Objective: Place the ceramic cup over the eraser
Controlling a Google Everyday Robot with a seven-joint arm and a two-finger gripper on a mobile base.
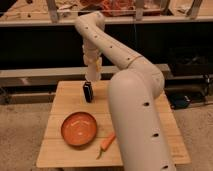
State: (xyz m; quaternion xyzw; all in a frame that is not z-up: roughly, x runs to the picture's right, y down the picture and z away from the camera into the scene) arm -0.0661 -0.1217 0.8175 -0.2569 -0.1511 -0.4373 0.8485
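The eraser (88, 92), a small black block, stands upright near the back of the wooden table (60, 107). My gripper (92, 76) hangs just above and slightly right of it, at the end of the cream arm (107, 40) that reaches in from the front right. The gripper is shut on the ceramic cup (94, 66), a narrow cream cylinder held above the eraser and not touching it.
A wide orange bowl (78, 128) sits at the front left of the table. A carrot (106, 144) lies at the front edge beside my arm's large link (137, 120), which covers the table's right half. A dark shelf (45, 50) runs behind the table.
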